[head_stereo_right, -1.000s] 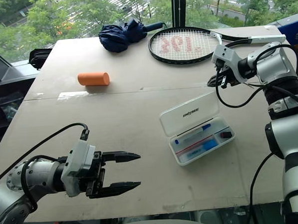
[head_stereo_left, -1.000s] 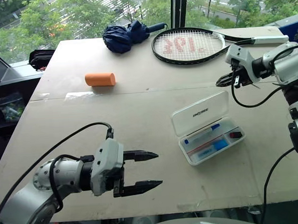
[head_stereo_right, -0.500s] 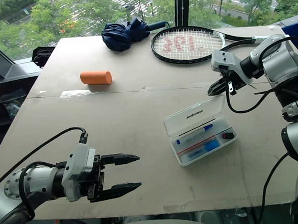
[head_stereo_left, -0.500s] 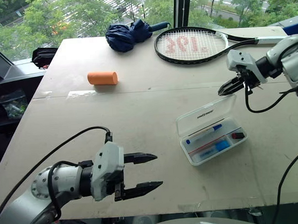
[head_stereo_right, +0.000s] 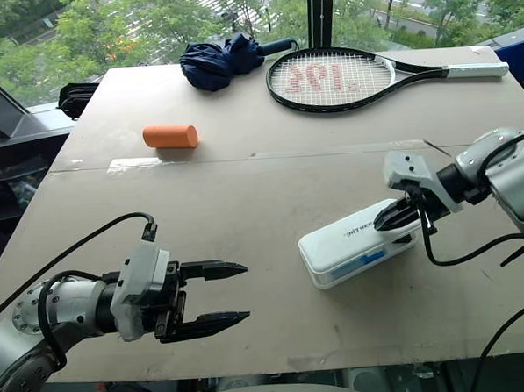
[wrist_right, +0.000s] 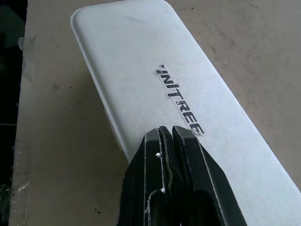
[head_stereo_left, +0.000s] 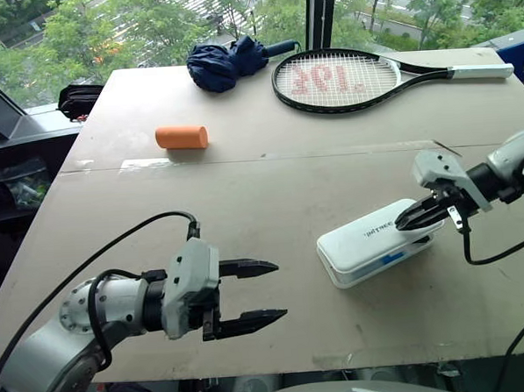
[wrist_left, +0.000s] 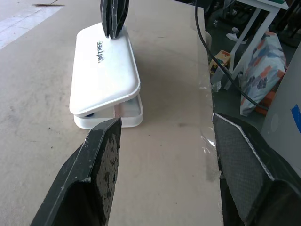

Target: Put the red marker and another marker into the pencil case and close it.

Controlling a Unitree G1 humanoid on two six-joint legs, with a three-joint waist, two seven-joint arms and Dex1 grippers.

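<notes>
Two eye views first: we see the pencil case [head_stereo_left: 377, 242] at 4 o'clock on the counter [head_stereo_left: 270, 187], lid down but not fully seated. Our right gripper [head_stereo_left: 414, 216], fingers pressed together, rests on the lid's 3 o'clock end. Left gripper [head_stereo_left: 254, 295] hangs at 7 o'clock, fingers apart, holding nothing. Orange cylinder [head_stereo_left: 182, 137] at 11, racket [head_stereo_left: 348, 72] and umbrella [head_stereo_left: 227, 61] at 12. Left wrist view: a gap shows under the lid. Right wrist view: closed fingers [wrist_right: 181, 188] touch the lid just beside the UNITREE print.
</notes>
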